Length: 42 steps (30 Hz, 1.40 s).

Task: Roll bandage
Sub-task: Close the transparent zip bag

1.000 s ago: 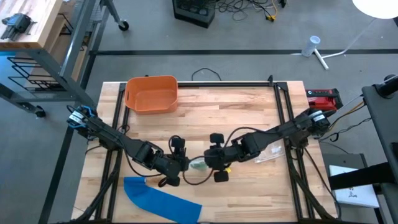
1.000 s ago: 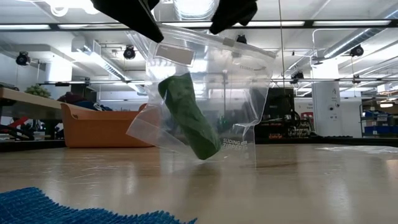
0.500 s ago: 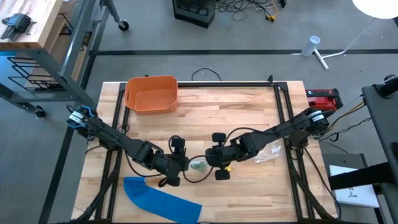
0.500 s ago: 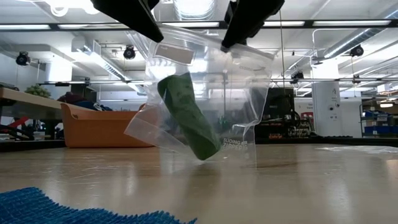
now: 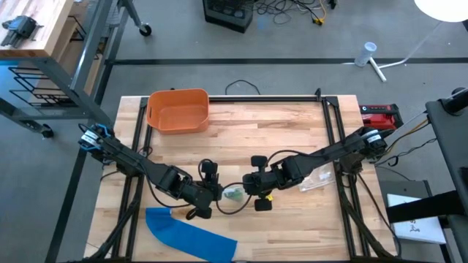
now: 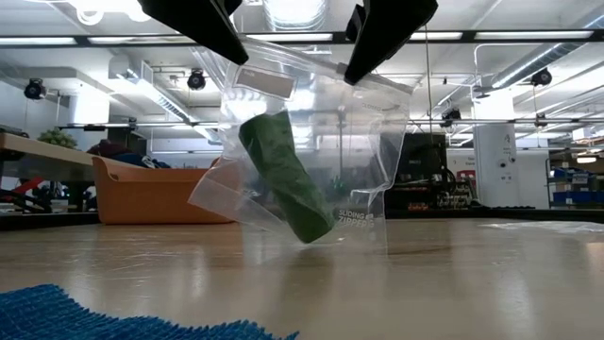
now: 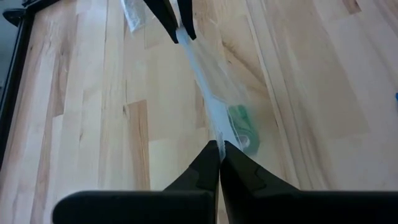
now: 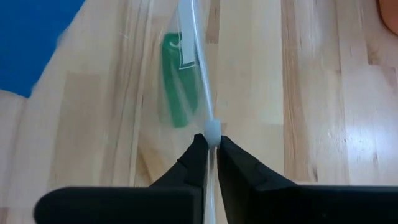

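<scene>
A clear zip bag (image 6: 311,142) hangs over the middle of the table with a green rolled bandage (image 6: 288,184) slanting inside it. My left gripper (image 5: 216,191) is shut on the bag's top edge at its left end. My right gripper (image 5: 248,188) is shut at the right end, where the white slider (image 8: 212,129) sits. The low view shows both coming in from above, the left gripper (image 6: 203,24) and the right gripper (image 6: 377,42). The bandage (image 7: 242,121) lies against the bag's lower corner (image 6: 316,236). My left gripper pinches the bag's top edge (image 7: 217,138) at its left end between its two fingers, slanting down from the table's left. The bag hangs below it. My right gripper pinches the top edge at the slider (image 8: 212,130), slanting down from the table's right. The edge (image 7: 198,74) runs taut between the two grippers.
A blue cloth (image 5: 190,234) lies at the table's near left. An orange bin (image 5: 178,109) stands at the far left. A clear wrapper (image 5: 316,179) lies under the right arm, and a red tool (image 5: 380,115) sits off the table's right edge.
My right gripper has sunk and tipped down onto the right end of the bag's top edge, where it now sits at the slider. The bag and the bandage have kept hanging where they were.
</scene>
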Each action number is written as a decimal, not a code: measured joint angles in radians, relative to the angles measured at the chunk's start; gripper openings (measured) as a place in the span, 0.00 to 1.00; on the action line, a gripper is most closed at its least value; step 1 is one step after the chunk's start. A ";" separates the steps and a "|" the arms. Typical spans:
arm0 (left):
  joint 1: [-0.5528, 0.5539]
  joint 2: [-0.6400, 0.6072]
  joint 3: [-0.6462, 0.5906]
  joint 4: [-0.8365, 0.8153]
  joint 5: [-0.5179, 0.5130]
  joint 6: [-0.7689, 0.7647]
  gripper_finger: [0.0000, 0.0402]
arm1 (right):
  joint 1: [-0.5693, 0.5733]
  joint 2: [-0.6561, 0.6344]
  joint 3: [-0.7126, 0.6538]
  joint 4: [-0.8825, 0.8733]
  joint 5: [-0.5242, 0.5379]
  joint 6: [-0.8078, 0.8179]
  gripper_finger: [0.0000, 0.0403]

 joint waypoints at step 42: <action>0.000 0.000 0.000 -0.002 0.007 0.000 0.00 | 0.006 0.000 -0.003 -0.041 -0.026 -0.006 0.10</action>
